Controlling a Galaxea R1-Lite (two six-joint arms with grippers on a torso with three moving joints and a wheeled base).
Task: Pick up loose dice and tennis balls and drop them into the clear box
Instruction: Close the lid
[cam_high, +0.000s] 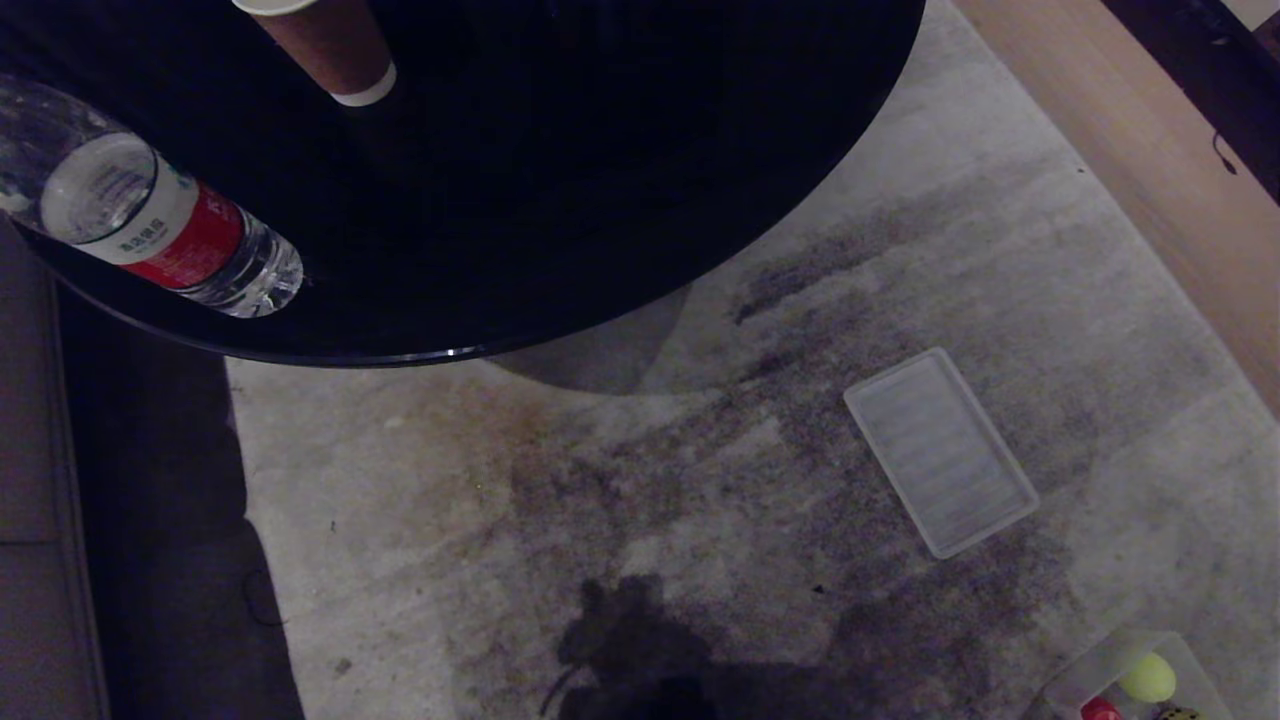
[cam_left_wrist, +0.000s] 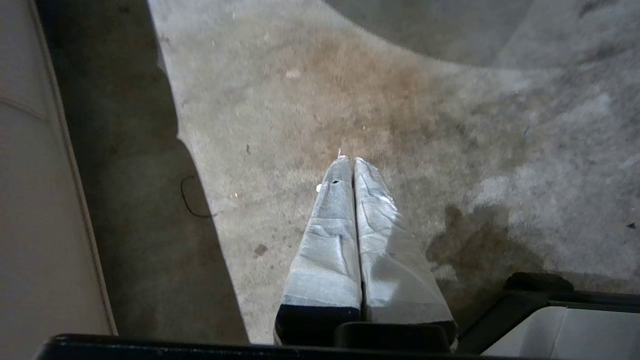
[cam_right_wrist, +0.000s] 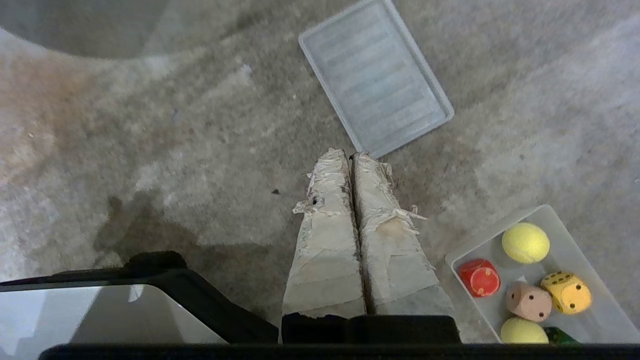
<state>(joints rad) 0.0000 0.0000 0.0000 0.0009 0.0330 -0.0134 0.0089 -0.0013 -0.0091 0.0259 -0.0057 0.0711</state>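
Tape-wrapped fingers of the right end effector (cam_right_wrist: 351, 157) are clenched on nothing above the grey carpet (cam_right_wrist: 150, 150); the left end effector (cam_left_wrist: 352, 162) hangs likewise clenched and empty. Nearby, the small clear plastic box (cam_right_wrist: 462, 256) holds two fuzzy yellow-green tennis balls (cam_right_wrist: 525, 242) and the chunky round-cornered dice (cam_right_wrist: 479, 277). Balls look light and squashy, best pinched across the middle; dice seem hard, gripped on opposite flat faces.

A black round table (cam_high: 560, 200) carries a standing water bottle (cam_high: 160, 225) and a paper cup (cam_high: 335, 45). On stained carpet (cam_high: 600, 480) beside the table lies a ribbed panel (cam_high: 940, 450).
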